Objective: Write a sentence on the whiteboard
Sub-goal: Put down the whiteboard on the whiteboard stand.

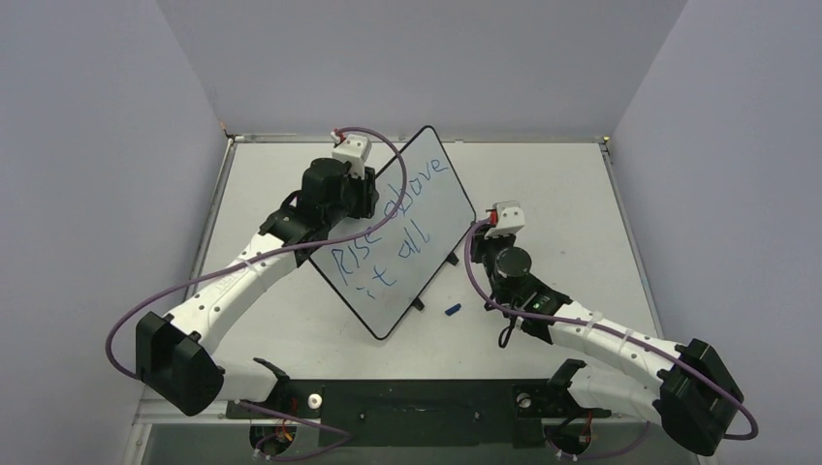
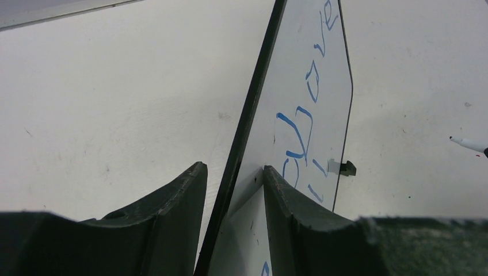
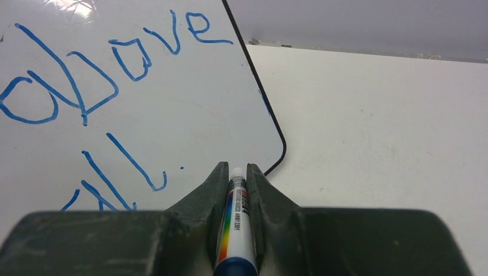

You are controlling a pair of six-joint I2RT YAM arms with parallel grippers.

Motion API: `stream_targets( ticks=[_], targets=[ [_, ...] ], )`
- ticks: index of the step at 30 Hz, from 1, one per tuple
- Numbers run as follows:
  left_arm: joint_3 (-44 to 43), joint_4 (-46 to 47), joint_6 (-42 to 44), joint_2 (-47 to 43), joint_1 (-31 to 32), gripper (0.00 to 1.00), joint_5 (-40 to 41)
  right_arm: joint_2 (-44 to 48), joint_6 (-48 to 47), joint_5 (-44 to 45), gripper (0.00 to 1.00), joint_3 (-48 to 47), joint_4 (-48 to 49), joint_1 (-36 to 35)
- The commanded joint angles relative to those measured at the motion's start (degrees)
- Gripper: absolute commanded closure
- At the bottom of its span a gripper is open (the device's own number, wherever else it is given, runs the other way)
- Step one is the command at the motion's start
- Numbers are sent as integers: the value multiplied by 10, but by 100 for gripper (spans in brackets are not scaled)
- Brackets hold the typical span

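The right gripper [image 3: 236, 168] shows its fingers only in its own wrist view; from above they are hidden under the wrist. There the left arm [image 1: 262, 262] covers the whiteboard [image 1: 426, 194] rim on its 10 o'clock side. A small blue object [image 1: 451, 311] on the table [image 1: 543, 174], at 5 o'clock from the board, is too small to identify.

The left wrist view cuts the board off at 12 and 6 o'clock. A white pointed tip [image 2: 467, 144], clipped at 3 o'clock, belongs to the marker in the right gripper.

In the right wrist view, the sentence [image 3: 86, 80] runs off at 9 o'clock, and the gripper body hides the start of "all". The marker [image 3: 235, 230] label is too small to read, and its barrel is cut off at 6 o'clock.
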State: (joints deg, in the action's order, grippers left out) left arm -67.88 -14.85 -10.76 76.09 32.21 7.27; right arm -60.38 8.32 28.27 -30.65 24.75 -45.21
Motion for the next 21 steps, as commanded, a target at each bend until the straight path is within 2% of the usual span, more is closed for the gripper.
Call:
stream_targets(
  ticks=[1,9,16,21],
  targets=[
    [-5,-49,-19,17,8,100,13,13,19,-1,100,8,15,12],
    [42,-54,-14,21,5,100,27,12,37,-22,100,17,21,28],
    [91,-37,-9,-17,-9,100,48,2,48,-33,100,20,28,34],
    [117,-18,-8,-39,-12,95,57,-4,51,-37,100,20,30,37]
  ],
)
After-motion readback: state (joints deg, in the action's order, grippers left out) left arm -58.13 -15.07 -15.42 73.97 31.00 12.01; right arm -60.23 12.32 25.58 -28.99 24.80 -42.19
